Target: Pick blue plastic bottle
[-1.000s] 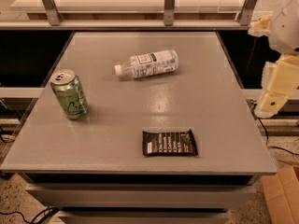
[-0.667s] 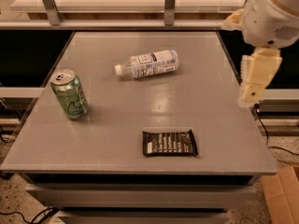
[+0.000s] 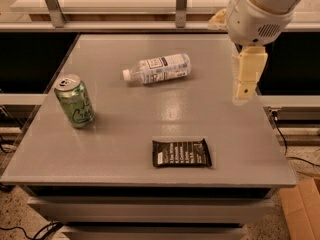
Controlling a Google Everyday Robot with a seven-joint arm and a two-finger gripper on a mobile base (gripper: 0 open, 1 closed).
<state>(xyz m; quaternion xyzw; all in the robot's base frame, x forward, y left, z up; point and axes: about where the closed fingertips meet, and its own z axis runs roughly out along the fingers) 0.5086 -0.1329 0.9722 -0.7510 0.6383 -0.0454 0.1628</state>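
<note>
Grey table (image 3: pixel 150 114) carried the blue plastic bottle (image 3: pixel 160 68) on its side. You had the gripper (image 3: pixel 244 91) hanging well right of the bottle; whether it was apart or together could not be told.

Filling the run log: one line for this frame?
blue plastic bottle: on side, far centre, ungrasped | gripper: over right side of table, apart from bottle | green can: upright, left | black packet: flat, front

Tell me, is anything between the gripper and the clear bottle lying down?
Nothing visible. The gripper hangs at the right; only bare tabletop separates it from the blue plastic bottle. The green can and dark wrapper sit off that line.
</note>
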